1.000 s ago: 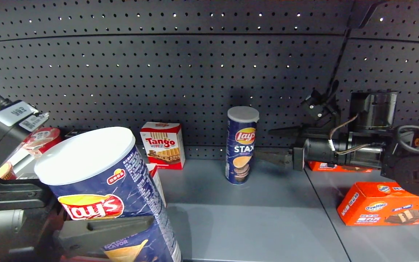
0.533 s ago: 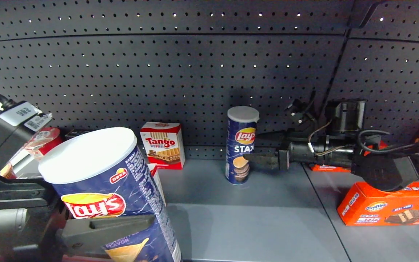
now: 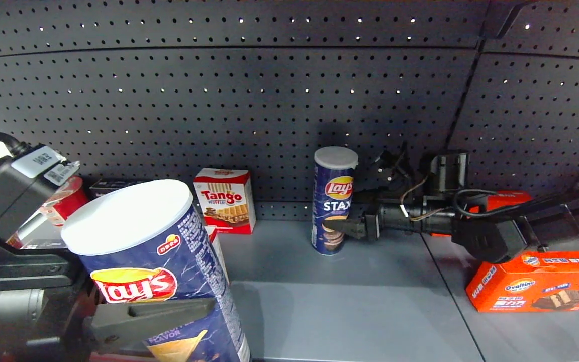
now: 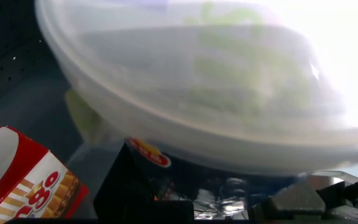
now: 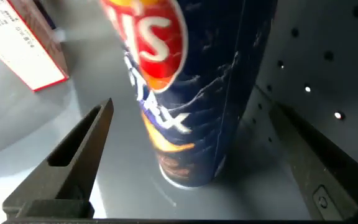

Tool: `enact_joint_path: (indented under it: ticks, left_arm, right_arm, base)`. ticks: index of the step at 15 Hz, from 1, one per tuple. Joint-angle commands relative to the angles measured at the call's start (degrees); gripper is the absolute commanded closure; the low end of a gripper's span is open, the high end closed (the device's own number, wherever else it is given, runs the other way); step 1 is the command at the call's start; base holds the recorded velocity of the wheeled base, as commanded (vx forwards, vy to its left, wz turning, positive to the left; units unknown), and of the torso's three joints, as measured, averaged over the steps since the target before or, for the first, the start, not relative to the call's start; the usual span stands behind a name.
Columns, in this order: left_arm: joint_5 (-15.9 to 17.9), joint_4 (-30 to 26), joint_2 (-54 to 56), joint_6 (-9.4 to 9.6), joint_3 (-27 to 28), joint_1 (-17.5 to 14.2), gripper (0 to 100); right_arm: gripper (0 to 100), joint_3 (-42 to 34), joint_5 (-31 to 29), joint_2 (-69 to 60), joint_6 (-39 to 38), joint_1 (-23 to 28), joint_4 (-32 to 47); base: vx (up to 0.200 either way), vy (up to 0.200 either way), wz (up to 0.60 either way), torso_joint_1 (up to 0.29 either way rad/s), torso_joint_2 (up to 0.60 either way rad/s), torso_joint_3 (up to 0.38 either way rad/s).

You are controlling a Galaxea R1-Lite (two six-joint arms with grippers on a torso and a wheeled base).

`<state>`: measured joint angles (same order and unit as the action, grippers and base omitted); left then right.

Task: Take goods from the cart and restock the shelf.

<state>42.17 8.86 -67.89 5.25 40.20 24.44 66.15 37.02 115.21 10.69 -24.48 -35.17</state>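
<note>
Low on the left of the head view, a blue chips can [image 3: 154, 261] with a white lid stands upright in my left gripper [image 3: 169, 301], which is shut on its body. The left wrist view looks onto its lid [image 4: 216, 93] from close up. A second blue chips can [image 3: 333, 201] stands upright near the back of the grey shelf [image 3: 345, 301]. My right gripper [image 3: 342, 221] comes in from the right at this can's lower half and is open. In the right wrist view the can [image 5: 191, 93] stands between the two fingers [image 5: 73, 162], with a gap on each side.
A red and white wafer box [image 3: 225, 200] stands left of the shelf can. An orange box [image 3: 538, 280] lies at the front right, another [image 3: 505, 198] behind the right arm. A red cup [image 3: 63, 198] sits at the far left. The dark pegboard wall [image 3: 269, 100] closes the back.
My right arm has moved left along the shelf, and its open fingers now straddle the standing can. The left gripper with its can has barely moved.
</note>
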Motion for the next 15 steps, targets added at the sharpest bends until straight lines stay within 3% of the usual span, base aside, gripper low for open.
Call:
enact_joint_path:
  ticks: [1, 13, 14, 15]
  left_arm:
    - [0.0, 0.0, -0.1, 0.02, -0.1, -0.1, 100]
    - [0.0, 0.0, -0.3, 0.11, -0.4, -1.2, 100]
    - [0.0, 0.0, -0.3, 0.11, -0.5, -1.6, 100]
    - [0.0, 0.0, -0.3, 0.11, -0.5, -1.6, 100]
  right_arm:
    - [0, 2.3, 0.1, 3.0, 0.0, -0.4, 0.0]
    - [0, 6.7, -0.3, 8.4, 0.0, -2.5, -0.6]
    - [100, 6.5, -1.0, 8.1, -0.1, -2.6, -0.6]
    - [100, 6.2, -1.3, 7.8, -0.1, -2.7, -0.6]
  base:
    - [0.0, 0.0, 0.0, 0.0, 0.0, 0.0]
    - [0.0, 0.0, 0.0, 0.0, 0.0, 0.0]
    - [0.0, 0.0, 0.0, 0.0, 0.0, 0.0]
    - [0.0, 0.0, 0.0, 0.0, 0.0, 0.0]
